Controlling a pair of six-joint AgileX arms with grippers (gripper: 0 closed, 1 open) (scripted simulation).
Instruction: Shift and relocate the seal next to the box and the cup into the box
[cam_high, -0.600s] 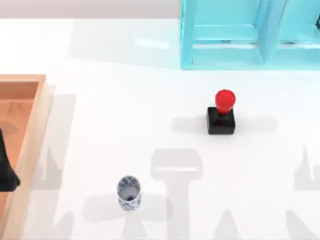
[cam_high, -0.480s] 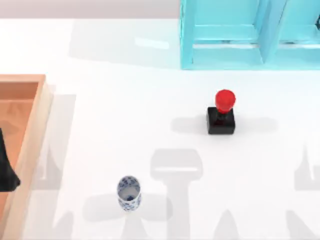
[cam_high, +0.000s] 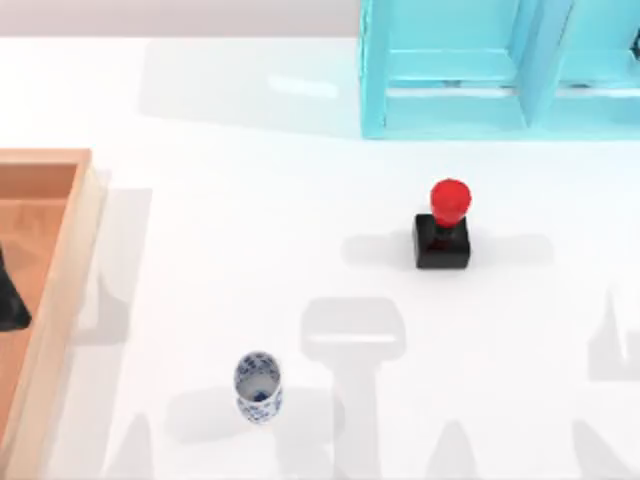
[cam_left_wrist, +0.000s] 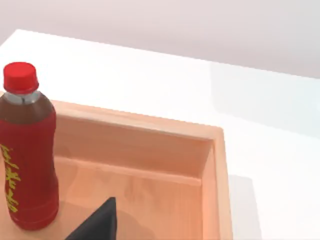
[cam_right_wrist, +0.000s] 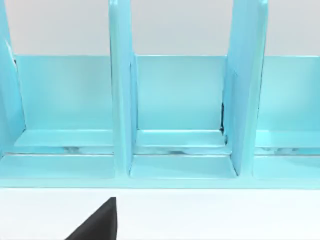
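Cup (cam_high: 258, 385) upright on table, well right of left pincer (cam_high: 8, 300) over box (cam_high: 62, 260)

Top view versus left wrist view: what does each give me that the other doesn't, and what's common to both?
Top view: the seal and the cup standing on the white table, both outside the box, and the light blue shelf at the back. Left wrist view: a red-capped bottle standing upright inside the box. Both: the box's tan rim and reddish floor, with my left hand over it.
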